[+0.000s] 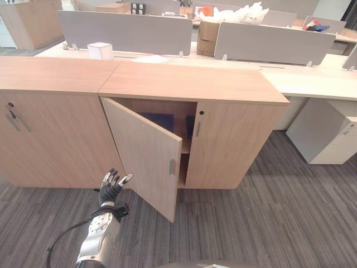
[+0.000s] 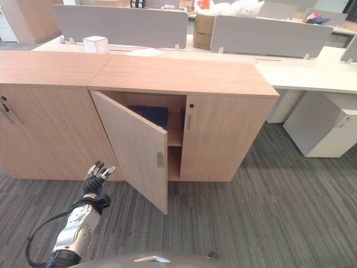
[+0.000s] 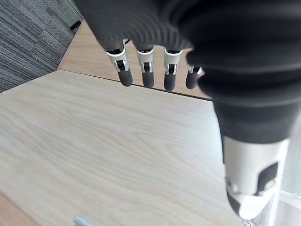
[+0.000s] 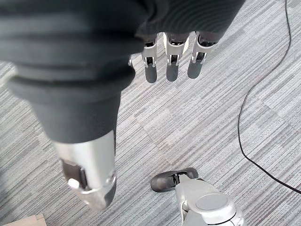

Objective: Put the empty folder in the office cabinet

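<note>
The office cabinet is a low unit of pale wood-grain laminate with a flat, smooth top and square edges. Its left door stands swung open toward the robot, a slim metal bar handle near its free edge; the right door is shut, with a like handle and a small dark lock above it. Inside, a dark blue flat shape, likely the folder, leans at the back of the upper compartment above a wooden shelf; it is too shadowed to be sure of. A matching cabinet adjoins on the left.

The left hand is raised beside the open door's lower outer face, fingers straight and slightly spread, holding nothing. Its wrist view shows the dark-tipped fingers against the door's fine lengthwise grain, which the head views cannot resolve.

The right hand shows in its own wrist view, fingers extended and empty, hanging above ribbed grey striped carpet.

Behind the cabinets, a white tabletop carries grey fabric divider panels and a small white box.
</note>
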